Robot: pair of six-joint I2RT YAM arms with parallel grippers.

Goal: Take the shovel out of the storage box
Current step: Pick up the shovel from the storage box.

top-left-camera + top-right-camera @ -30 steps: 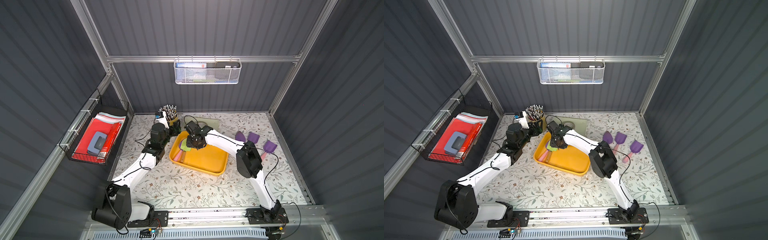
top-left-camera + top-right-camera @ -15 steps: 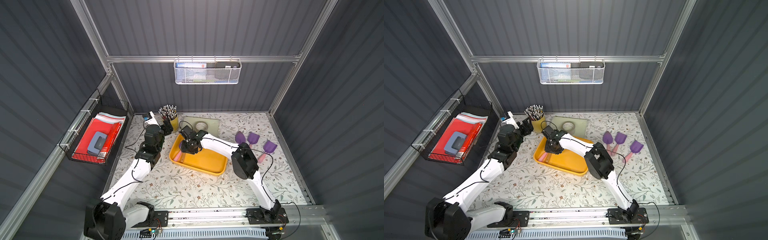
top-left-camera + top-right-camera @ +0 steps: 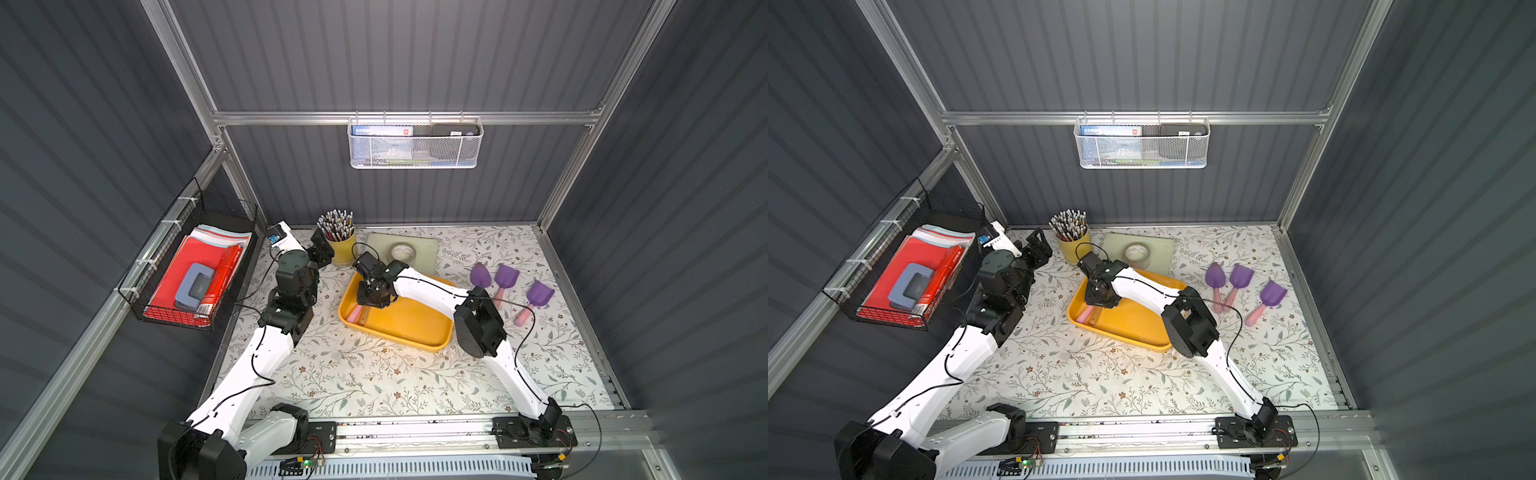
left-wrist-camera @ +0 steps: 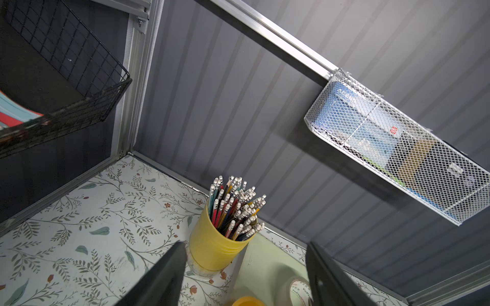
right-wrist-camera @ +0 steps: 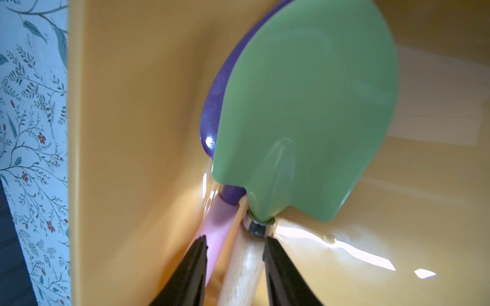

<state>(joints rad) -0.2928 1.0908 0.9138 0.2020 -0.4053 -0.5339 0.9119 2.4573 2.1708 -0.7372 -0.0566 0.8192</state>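
Here, right gripper (image 5: 234, 242) straddles the green shovel's (image 5: 305, 111) rough wooden handle.

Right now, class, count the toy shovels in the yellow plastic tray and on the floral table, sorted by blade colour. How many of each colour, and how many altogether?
Purple-bladed plastic shovels with pink handles: 4
Green-bladed shovel with wooden handle: 1
Total: 5

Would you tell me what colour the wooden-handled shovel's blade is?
Pale green shovel blade; the right wrist view shows it best.
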